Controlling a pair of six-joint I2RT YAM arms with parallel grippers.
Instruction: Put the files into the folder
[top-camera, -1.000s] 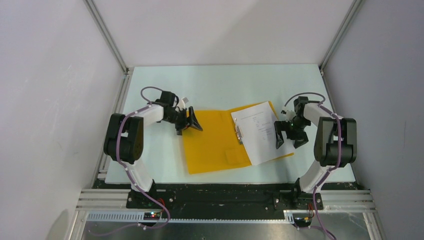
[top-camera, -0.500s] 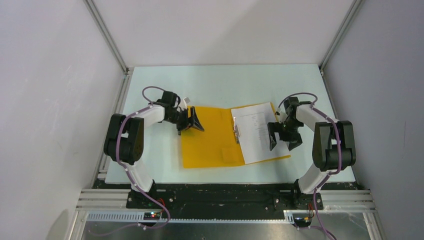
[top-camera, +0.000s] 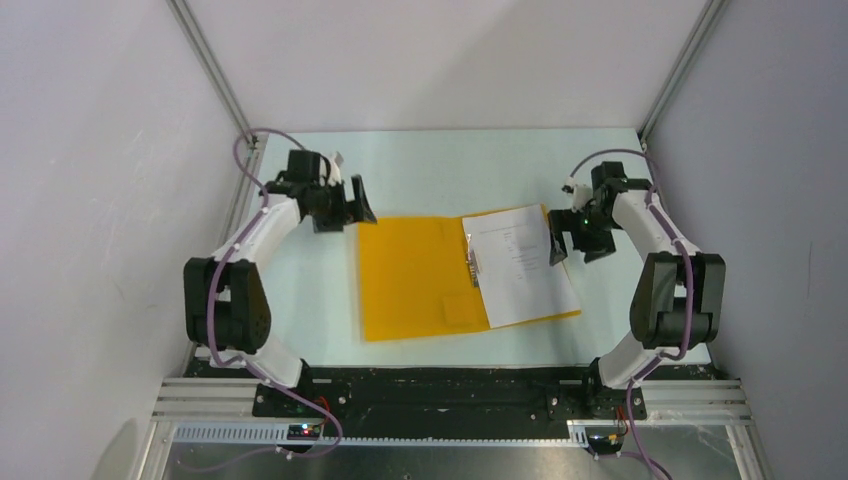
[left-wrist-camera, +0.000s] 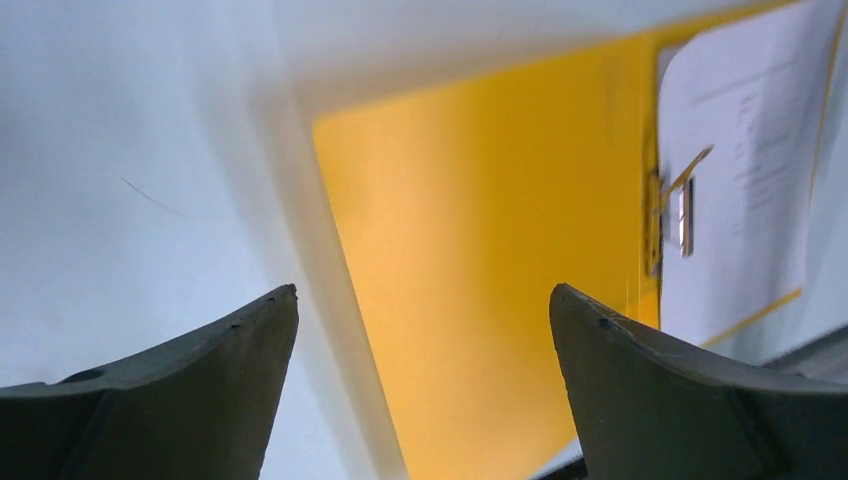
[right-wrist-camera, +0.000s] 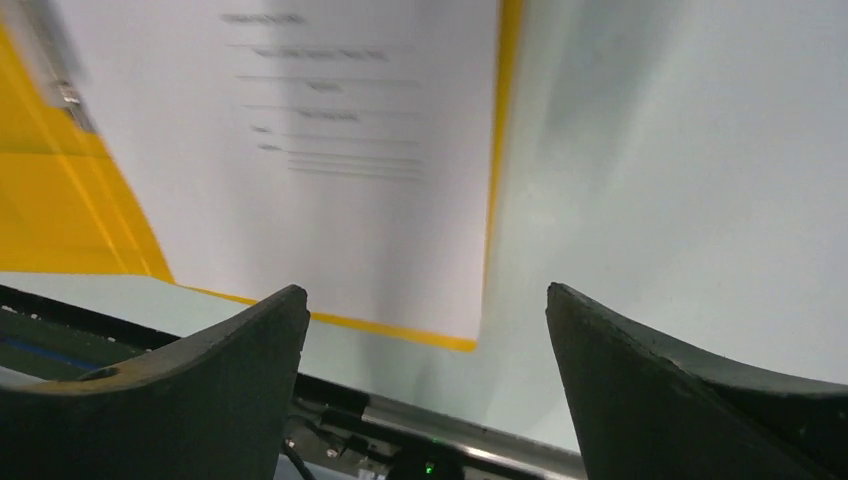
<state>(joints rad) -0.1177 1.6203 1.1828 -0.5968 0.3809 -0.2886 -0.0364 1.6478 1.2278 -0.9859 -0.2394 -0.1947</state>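
Observation:
The orange-yellow folder (top-camera: 415, 275) lies open and flat on the table. The files (top-camera: 520, 265), white printed sheets, lie on its right half beside the metal clip (top-camera: 474, 262). My left gripper (top-camera: 350, 205) is open and empty, raised just past the folder's far left corner. My right gripper (top-camera: 572, 240) is open and empty, raised at the files' right edge. The left wrist view shows the folder (left-wrist-camera: 480, 270) and the files (left-wrist-camera: 745, 160) below its open jaws. The right wrist view shows the files (right-wrist-camera: 330, 150) on the folder (right-wrist-camera: 60, 210).
The pale table (top-camera: 450, 165) is enclosed by white walls and metal frame posts (top-camera: 215, 75). A black rail (top-camera: 450, 385) runs along the near edge by the arm bases.
Both arms lifted off and drew back toward the far side: the left from the folder's left edge, the right from the files. The folder stays shifted slightly left and lies flat.

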